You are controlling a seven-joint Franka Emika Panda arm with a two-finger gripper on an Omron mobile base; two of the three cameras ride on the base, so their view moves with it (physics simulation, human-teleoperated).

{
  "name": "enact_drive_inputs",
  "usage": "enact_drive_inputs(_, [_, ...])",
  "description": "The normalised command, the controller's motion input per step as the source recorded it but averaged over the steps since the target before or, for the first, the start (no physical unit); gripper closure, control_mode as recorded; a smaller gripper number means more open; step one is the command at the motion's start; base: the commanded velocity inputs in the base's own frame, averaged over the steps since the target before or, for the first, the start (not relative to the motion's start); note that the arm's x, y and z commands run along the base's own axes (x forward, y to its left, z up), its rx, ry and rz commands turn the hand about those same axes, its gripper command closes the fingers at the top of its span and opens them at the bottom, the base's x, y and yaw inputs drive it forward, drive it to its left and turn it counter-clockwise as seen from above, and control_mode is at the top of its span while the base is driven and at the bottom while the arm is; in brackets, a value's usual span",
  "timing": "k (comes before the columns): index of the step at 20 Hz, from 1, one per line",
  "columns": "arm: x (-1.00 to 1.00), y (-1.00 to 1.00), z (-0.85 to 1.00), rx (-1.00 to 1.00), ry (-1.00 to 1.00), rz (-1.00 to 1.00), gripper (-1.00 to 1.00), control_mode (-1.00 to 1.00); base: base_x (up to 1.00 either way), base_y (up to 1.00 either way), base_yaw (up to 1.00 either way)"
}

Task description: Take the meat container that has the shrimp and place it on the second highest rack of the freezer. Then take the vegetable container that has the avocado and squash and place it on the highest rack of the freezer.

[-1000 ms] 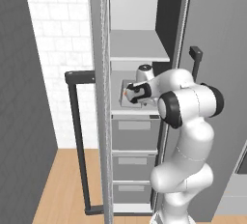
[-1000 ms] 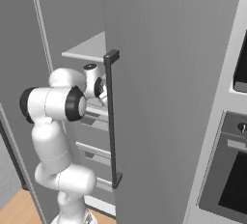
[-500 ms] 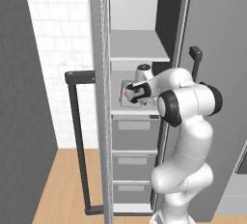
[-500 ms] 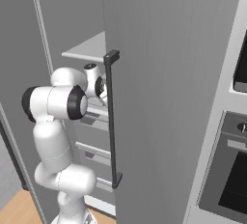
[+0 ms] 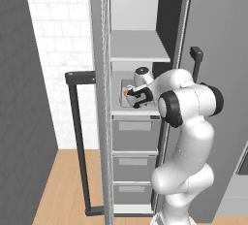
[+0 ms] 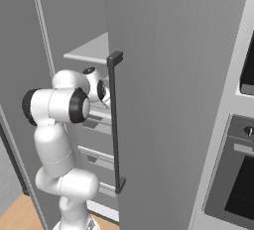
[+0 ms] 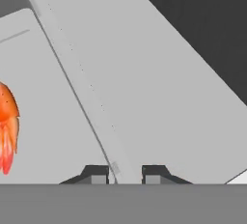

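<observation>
The meat container lies on the freezer's second shelf down, just above the drawers. The orange shrimp sits inside it, seen large at the left of the hand view as the shrimp. My gripper is at the tray's near edge. In the hand view the gripper straddles the tray's thin rim; the rim lies against the left fingertip and a gap shows to the right one, so it stands open. The highest rack is bare. The vegetable container is out of view.
Three grey drawers stack below the shelf. The open freezer door with its dark bar handle stands to the left, near a white tiled wall. A second door with a handle flanks the arm on the right; an oven lies beyond.
</observation>
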Motion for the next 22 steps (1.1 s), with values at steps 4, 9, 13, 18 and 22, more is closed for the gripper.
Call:
enact_drive_inputs(4, [0.0,0.0,-0.01,-0.01,0.0,0.0,-1.0,-1.0,0.0,0.0,0.0])
enact_drive_inputs(9, [0.0,0.0,0.04,-0.04,0.0,0.0,-1.0,-1.0,0.0,0.0,0.0])
enact_drive_inputs(13, [0.01,0.0,0.02,-0.04,0.0,0.0,-1.0,-1.0,0.0,0.0,0.0])
enact_drive_inputs(18, [-0.09,0.0,0.02,-0.03,-0.06,0.0,-1.0,-1.0,0.0,0.0,0.0])
enact_drive_inputs(22, [-0.24,0.0,0.26,0.0,-0.12,0.0,-1.0,-1.0,0.0,0.0,0.0])
